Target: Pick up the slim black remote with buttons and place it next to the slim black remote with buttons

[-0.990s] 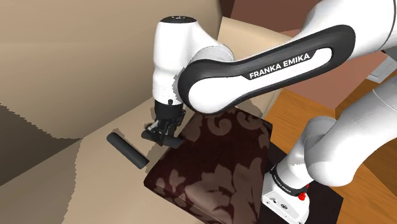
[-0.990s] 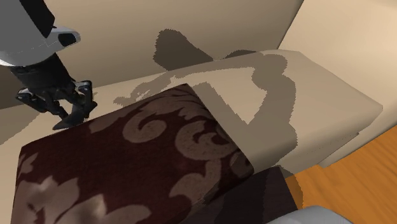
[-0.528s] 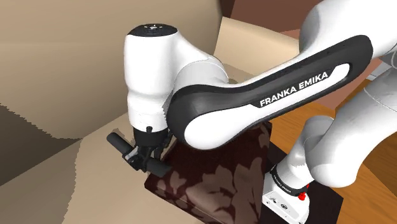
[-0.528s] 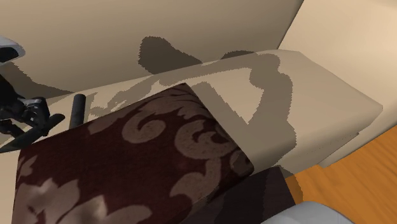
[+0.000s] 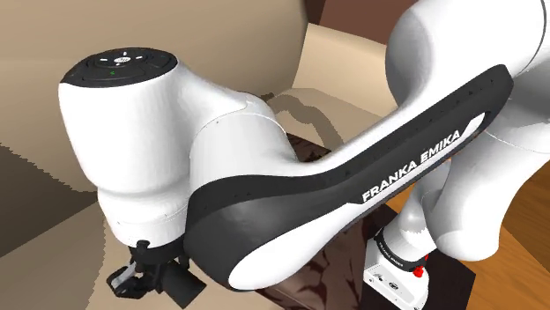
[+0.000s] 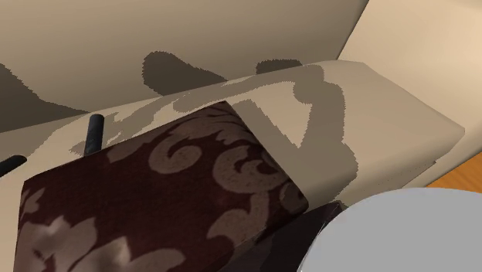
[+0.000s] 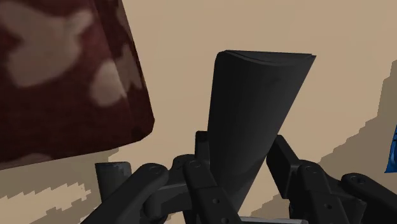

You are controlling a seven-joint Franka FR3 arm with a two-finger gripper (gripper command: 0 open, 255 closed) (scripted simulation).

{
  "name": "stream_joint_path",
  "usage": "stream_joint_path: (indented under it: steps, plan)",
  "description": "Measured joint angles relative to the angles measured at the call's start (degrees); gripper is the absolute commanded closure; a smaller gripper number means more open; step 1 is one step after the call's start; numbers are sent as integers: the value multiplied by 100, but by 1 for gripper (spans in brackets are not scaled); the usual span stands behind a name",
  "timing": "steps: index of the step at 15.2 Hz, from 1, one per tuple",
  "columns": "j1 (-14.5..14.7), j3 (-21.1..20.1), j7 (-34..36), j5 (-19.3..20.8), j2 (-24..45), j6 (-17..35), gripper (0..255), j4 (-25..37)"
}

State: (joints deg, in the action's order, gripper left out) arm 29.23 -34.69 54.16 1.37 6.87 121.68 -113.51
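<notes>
- The tool (image 7: 240, 149) was clenched on the held remote (image 7: 254, 114), with one black finger pressed against each side of its slim, dark body.
- In the shoulder view the tool (image 5: 145, 277) hung low at the near left, beneath the white arm (image 5: 220, 176). The held remote (image 5: 182, 286) jutted from it.
- The second remote (image 6: 94, 133) lay on the beige sofa seat (image 6: 402, 124), just beyond the far edge of the patterned maroon cushion (image 6: 170, 201).
- The held remote was over the seat, beside the cushion (image 7: 63, 76). Whether it touched the seat could not be determined.
</notes>
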Motion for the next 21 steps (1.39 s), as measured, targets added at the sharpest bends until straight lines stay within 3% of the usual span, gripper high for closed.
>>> stream_joint_path:
  steps: [4,21]
  plan:
    - [280,-82,491,328,446,-6,255,377]
    - [435,45,773,749,991,882,255,-58]
